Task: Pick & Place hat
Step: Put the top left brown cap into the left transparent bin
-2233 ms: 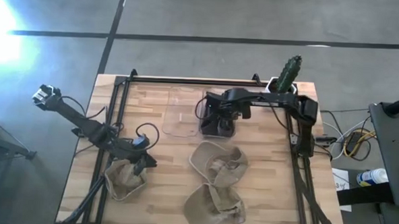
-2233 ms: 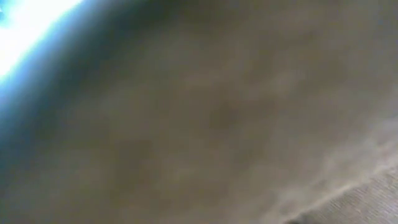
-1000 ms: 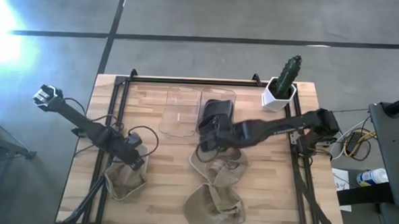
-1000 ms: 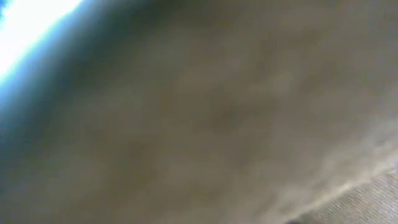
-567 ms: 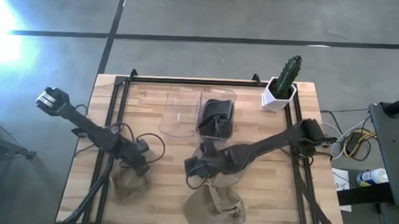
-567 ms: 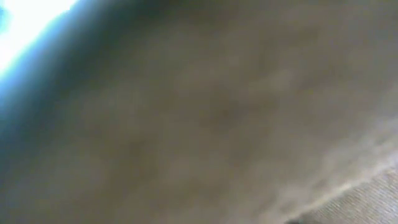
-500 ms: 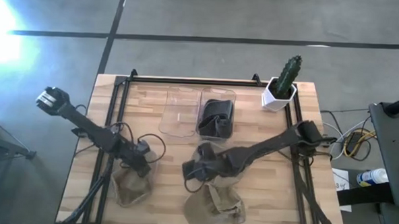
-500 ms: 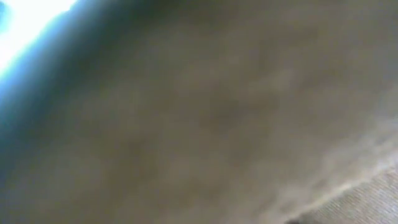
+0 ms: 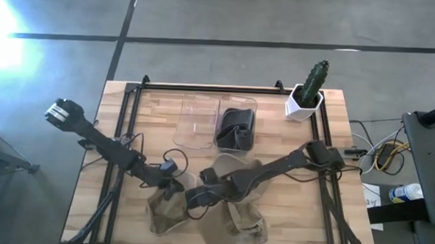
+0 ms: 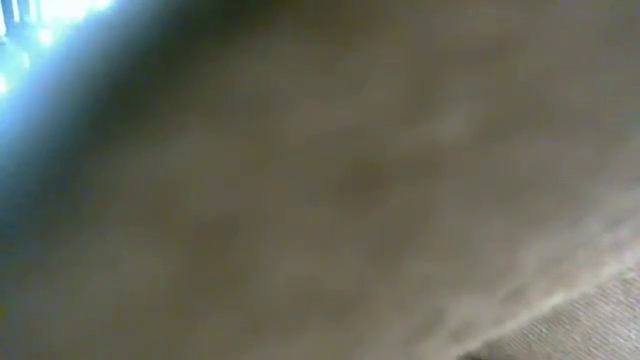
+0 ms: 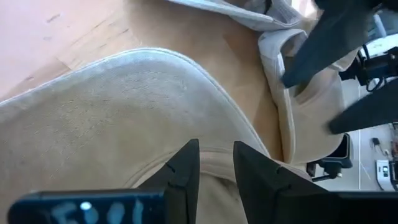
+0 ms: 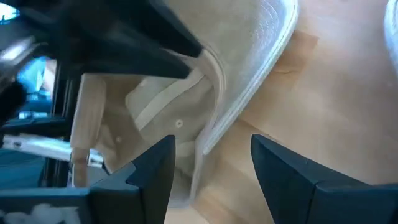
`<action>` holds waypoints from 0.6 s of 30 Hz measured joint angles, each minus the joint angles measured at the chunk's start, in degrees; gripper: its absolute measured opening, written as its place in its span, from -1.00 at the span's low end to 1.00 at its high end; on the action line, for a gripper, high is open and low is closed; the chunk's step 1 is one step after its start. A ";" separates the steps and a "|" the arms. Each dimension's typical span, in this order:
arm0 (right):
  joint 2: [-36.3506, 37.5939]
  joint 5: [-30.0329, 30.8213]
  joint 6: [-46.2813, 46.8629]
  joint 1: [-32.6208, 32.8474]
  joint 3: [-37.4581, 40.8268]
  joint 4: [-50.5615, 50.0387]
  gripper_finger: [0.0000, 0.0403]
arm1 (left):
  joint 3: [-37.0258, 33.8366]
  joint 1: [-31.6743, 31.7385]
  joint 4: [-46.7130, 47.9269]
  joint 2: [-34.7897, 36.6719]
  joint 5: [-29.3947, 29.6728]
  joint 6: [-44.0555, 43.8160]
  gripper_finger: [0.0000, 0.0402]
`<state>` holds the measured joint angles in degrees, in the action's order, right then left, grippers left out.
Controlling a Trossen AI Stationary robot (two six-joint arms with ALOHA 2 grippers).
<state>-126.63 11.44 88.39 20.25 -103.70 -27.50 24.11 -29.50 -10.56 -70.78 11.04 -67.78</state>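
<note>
While the left gripper [image 9: 172,185] jaws pinch the tan cloth hat [image 9: 167,208] on the wooden bench [image 9: 158,127]'s near side, the right gripper [image 9: 192,200] sits just right. Its jaws stand apart.

Nothing readable in any of these, honestly. No brand, label, number or sign shows on anything on the light wooden slatted tabletop [image 9: 272,220], and the low view is just a tan blur. The only hint is some pale blurry marks on the dark housing [image 11: 81,208] at the edge of the left wrist view, far too smeared to make out.
</note>
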 joint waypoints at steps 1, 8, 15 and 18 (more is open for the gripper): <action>-0.70 -0.15 1.04 0.00 -0.64 -0.66 0.02 | 0.58 -0.13 1.56 0.63 -0.15 -0.11 -0.54; -5.86 -2.95 1.68 -0.02 -6.46 -3.17 0.02 | 5.27 -2.58 17.78 3.87 -1.48 -0.96 -0.54; -10.97 -2.90 1.61 -1.17 -9.96 -3.53 0.02 | 6.21 -4.39 29.24 4.54 -3.70 -5.17 -0.54; -12.05 -1.70 1.52 -1.73 -10.13 -3.24 0.02 | 5.34 -5.71 30.10 4.41 -4.58 -6.04 -0.54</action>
<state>-138.68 9.74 89.91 18.52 -113.83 -30.75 29.45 -35.21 19.54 -66.37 6.46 -73.82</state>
